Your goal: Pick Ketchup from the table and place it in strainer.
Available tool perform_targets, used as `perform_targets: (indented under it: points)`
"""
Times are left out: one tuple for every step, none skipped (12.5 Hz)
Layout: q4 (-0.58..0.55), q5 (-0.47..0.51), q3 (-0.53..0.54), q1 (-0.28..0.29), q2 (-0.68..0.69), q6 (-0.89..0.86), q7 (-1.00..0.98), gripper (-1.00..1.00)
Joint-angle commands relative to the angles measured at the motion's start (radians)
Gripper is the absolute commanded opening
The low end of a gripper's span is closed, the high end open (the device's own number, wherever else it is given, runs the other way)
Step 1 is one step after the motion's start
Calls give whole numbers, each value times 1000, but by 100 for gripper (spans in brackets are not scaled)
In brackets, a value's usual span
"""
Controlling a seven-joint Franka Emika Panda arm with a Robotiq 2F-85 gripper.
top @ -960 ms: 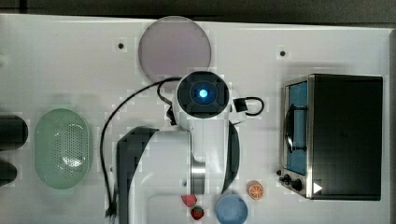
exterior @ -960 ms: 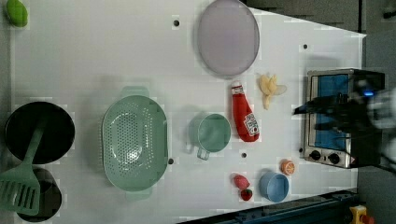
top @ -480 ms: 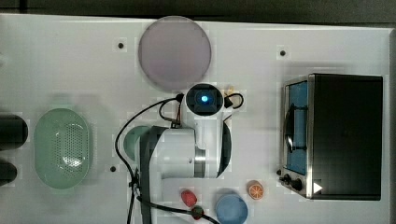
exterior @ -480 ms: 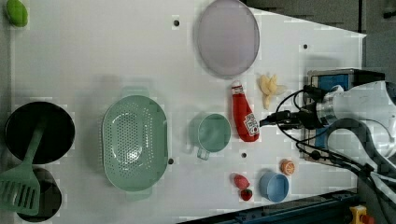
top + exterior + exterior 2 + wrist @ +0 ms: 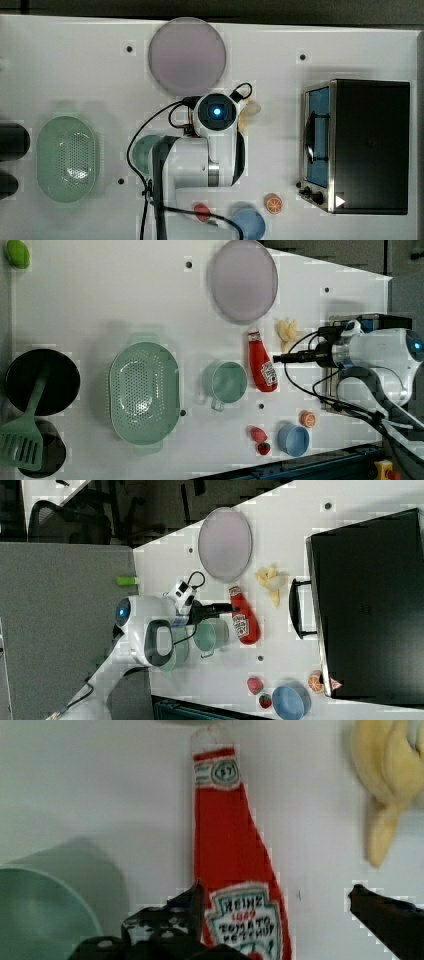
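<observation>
The Ketchup (image 5: pixel 262 363) is a red squeeze bottle with a white cap, lying flat on the white table beside a green cup (image 5: pixel 227 382). It also lies in the right view (image 5: pixel 243 617). My gripper (image 5: pixel 278 359) hovers over the bottle's label end, open. In the wrist view the Ketchup (image 5: pixel 230 855) lies between the two black fingertips (image 5: pixel 172 912), closer to one of them, and the gripper (image 5: pixel 275 892) is not touching it. The mint-green strainer (image 5: pixel 144 392) stands empty, beyond the cup toward the left view's left, and shows in the top view as the strainer (image 5: pixel 67 159).
A grey-lilac plate (image 5: pixel 243 280) and a banana (image 5: pixel 286 331) lie near the bottle's cap. A toaster oven (image 5: pixel 357 145) stands at the top view's right. A strawberry (image 5: pixel 257 434), blue bowl (image 5: pixel 293 440) and orange slice (image 5: pixel 307 418) sit near the front edge. A black pot with a green spatula (image 5: pixel 30 405) stands left.
The arm has lowered the open gripper over the Ketchup. Nothing on the table has moved.
</observation>
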Motion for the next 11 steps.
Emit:
perform_targets:
  points:
    - [-7,-18,2,13,95,30,-66,100]
    - [-7,-18,1,13,118,41,-66,100]
    - [-6,-18,0,13,138,59,-66,100]
    - [-7,-18,0,13,156,87,-66,100]
    - [-7,-19,-1,13,174,118,-66,100]
    - [-9,-19,-1,13,187,129,-66,100]
    - [-9,-19,1,14,196,129,-66,100]
    - [-8,-19,1,14,200,128,-66,93]
    - [-3,-19,1,15,198,128,-65,70]
    - [-4,-19,-2,14,196,128,-66,45]
    - [-1,-19,-2,13,191,126,-65,25]
